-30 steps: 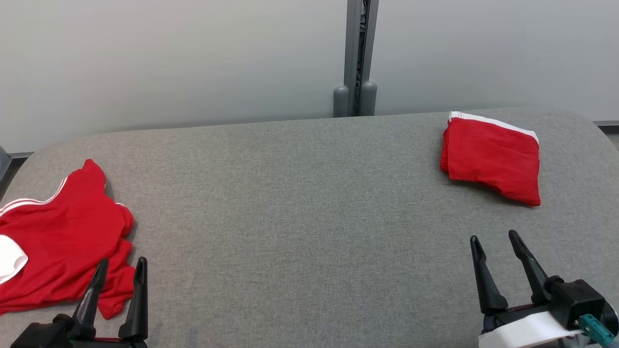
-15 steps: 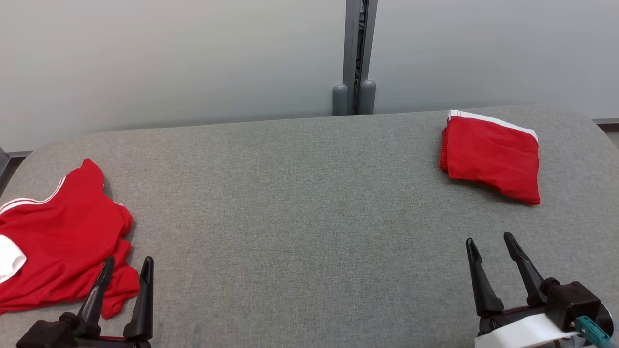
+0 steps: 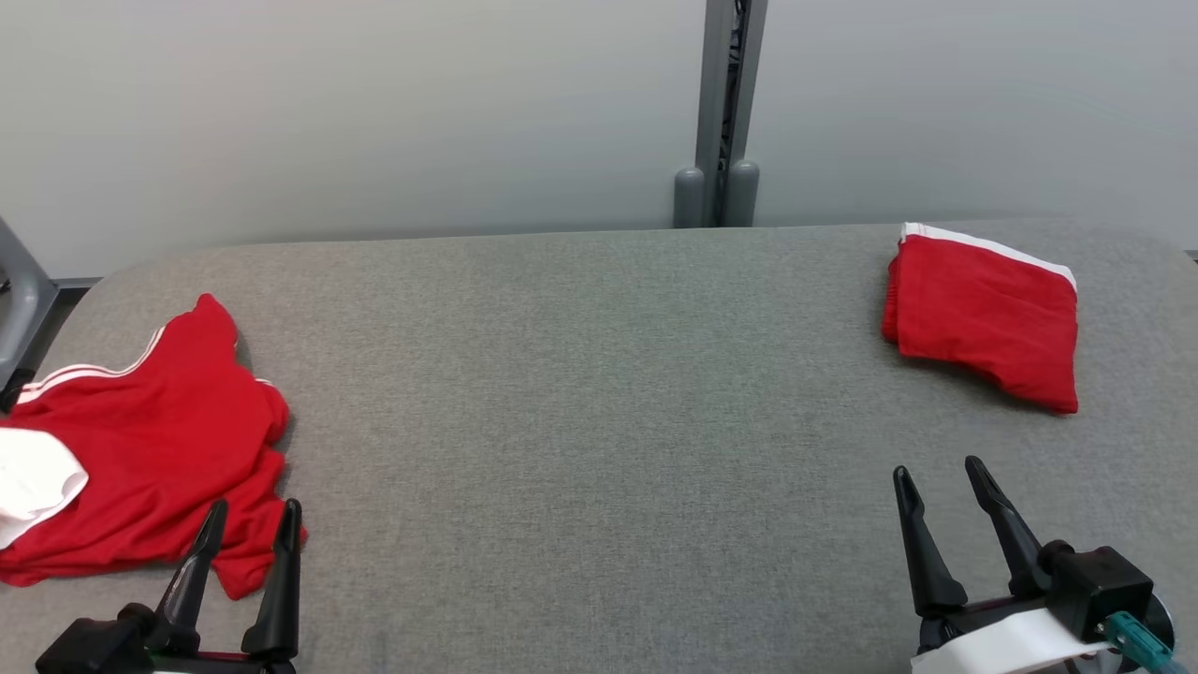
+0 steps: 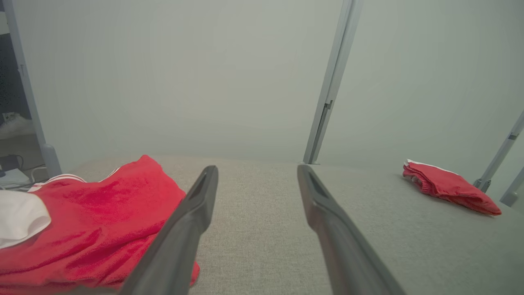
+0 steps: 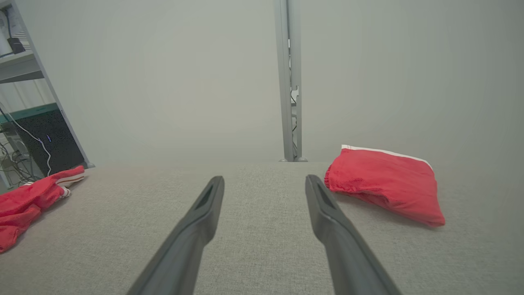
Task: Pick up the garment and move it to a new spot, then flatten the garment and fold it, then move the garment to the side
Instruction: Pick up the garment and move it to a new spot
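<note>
A crumpled red garment (image 3: 150,440) with white stripes and a white patch lies at the left end of the grey padded table (image 3: 599,393). My left gripper (image 3: 255,505) stands open just in front of its near right corner, one finger over the cloth's edge, holding nothing. In the left wrist view the garment (image 4: 102,229) lies left of the left gripper (image 4: 257,168). My right gripper (image 3: 937,466) is open and empty at the lower right, apart from any cloth. In the right wrist view the right gripper (image 5: 264,178) points across bare table, with the garment (image 5: 24,205) far to the left.
A folded red garment (image 3: 983,318) with a white edge rests at the far right of the table, beyond my right gripper; it also appears as a folded red garment (image 5: 385,184). A grey post (image 3: 721,112) stands against the pale wall behind. A metal frame leg (image 3: 19,290) is at the left edge.
The whole head view has shifted to the right, so the camera has turned. Both garments lie as before, and both grippers stay open.
</note>
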{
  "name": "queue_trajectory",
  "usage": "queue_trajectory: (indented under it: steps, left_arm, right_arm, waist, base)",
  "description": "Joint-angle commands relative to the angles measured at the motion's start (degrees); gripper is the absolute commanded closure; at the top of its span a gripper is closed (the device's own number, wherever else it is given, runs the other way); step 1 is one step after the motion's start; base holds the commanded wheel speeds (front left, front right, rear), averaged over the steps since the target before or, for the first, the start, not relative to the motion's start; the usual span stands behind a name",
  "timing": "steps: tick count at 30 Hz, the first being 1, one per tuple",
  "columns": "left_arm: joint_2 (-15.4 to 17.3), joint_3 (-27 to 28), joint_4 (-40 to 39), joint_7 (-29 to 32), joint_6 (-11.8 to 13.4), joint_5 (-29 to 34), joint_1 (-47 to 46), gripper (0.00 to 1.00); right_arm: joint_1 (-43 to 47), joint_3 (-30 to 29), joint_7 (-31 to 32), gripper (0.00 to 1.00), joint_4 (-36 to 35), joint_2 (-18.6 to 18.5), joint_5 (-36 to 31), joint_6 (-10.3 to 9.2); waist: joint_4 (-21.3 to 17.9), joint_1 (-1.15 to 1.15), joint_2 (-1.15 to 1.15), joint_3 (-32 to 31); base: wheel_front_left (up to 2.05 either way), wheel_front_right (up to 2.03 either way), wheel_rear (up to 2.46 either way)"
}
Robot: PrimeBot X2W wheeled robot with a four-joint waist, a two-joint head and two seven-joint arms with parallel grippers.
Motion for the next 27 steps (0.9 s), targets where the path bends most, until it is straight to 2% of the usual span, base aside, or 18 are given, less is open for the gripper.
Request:
queue_trajectory:
  steps: [1, 12, 19, 27]
  left_arm:
    - [0.2, 0.0, 0.6, 0.0, -0.1, -1.0, -1.2, 0.0]
    - [1.8, 1.1, 3.5, 0.0, -0.1, -1.3, -2.8, 0.0]
    - [1.2, 1.3, 4.2, 0.0, -0.1, -0.5, -2.4, 0.0]
    - [1.2, 1.3, 5.0, 0.0, -0.1, -0.7, -2.9, 0.0]
  right_arm:
    - [-0.7, 0.2, -0.4, 0.0, 0.1, -0.4, 0.5, -0.01]
    - [-1.7, 2.5, -0.4, 0.0, 2.3, -0.4, 2.6, -0.01]
    - [-2.3, 3.9, -0.4, 0.0, 3.4, -0.4, 3.8, -0.01]
    - [-3.4, 5.4, -0.4, 0.0, 4.6, -0.4, 5.0, -0.01]
  waist:
    - [1.2, 0.0, 0.0, -0.2]
    - [9.8, 0.0, 0.0, -1.2]
    - [15.2, 0.0, 0.0, -1.4]
    - [19.4, 0.0, 0.0, -1.3]
  base:
    - [0.0, 0.0, 0.0]
    - [0.0, 0.0, 0.0]
    - [0.0, 0.0, 0.0]
    - [0.0, 0.0, 0.0]
